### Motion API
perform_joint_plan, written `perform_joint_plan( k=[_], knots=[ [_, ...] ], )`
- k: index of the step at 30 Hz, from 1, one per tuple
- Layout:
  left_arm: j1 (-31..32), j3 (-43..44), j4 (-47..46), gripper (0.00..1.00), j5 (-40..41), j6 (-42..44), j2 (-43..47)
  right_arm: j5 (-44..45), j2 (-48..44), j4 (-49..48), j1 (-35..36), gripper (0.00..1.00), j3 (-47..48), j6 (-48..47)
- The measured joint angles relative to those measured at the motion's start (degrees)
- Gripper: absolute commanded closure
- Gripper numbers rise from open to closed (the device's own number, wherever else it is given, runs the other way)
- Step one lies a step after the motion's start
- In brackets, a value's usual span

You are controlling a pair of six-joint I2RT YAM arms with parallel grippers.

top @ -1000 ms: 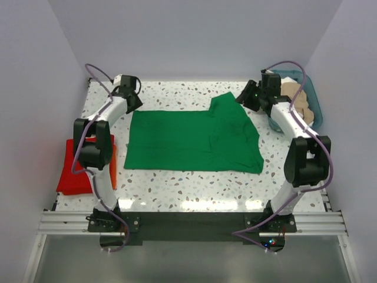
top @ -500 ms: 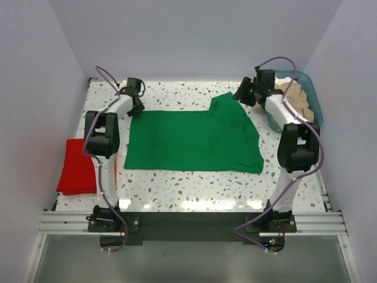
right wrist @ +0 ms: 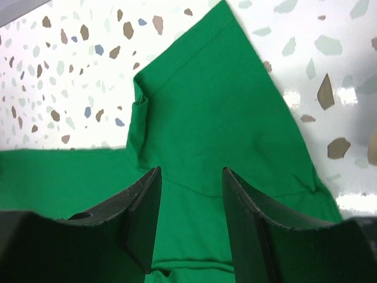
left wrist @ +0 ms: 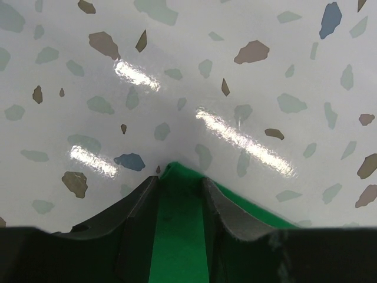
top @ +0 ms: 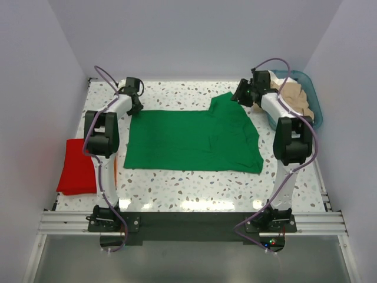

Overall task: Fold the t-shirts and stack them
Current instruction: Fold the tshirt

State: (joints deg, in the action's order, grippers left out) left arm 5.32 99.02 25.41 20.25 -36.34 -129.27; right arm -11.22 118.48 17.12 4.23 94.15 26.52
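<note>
A bright green t-shirt (top: 188, 138) lies spread flat in the middle of the table, its right part folded over with a sleeve pointing to the far side. My left gripper (top: 135, 108) is low at the shirt's far left corner. In the left wrist view (left wrist: 179, 183) it is open, with the green corner (left wrist: 177, 236) lying between the fingers. My right gripper (top: 239, 98) is open just above the green sleeve (right wrist: 218, 106) at the far right, holding nothing. A folded red t-shirt (top: 76, 168) lies at the table's left edge. Beige t-shirts (top: 294, 97) lie in the basket.
A teal plastic basket (top: 316, 103) stands at the far right corner, beside the right arm. The speckled white table (top: 194, 188) is walled on the left, far and right sides. Both arms reach far out from their bases along the shirt's sides.
Both arms have come down toward the shirt. The left gripper has come down onto the shirt's far left corner. The right gripper has come lower over the sleeve.
</note>
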Motion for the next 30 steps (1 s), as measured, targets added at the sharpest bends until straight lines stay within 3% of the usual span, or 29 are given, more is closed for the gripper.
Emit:
perform_joint_plan(
  k=[15,25,30],
  knots=[
    [-0.44,-1.49,-2.67,0.87,-0.20,0.66,0.22,7.48,14.25,0.79,0.46,0.52,16.31,-2.54],
    [-0.46,-2.80,-5.03,0.87,-0.59,1.07,0.61,16.55,24.92,2.80,4.44,0.51,27.39,-3.98],
    [-0.48,-4.57,-6.95,0.72,-1.07,1.64,1.49,21.29,27.76,4.35,6.69,0.50,32.44,-4.55]
  ],
)
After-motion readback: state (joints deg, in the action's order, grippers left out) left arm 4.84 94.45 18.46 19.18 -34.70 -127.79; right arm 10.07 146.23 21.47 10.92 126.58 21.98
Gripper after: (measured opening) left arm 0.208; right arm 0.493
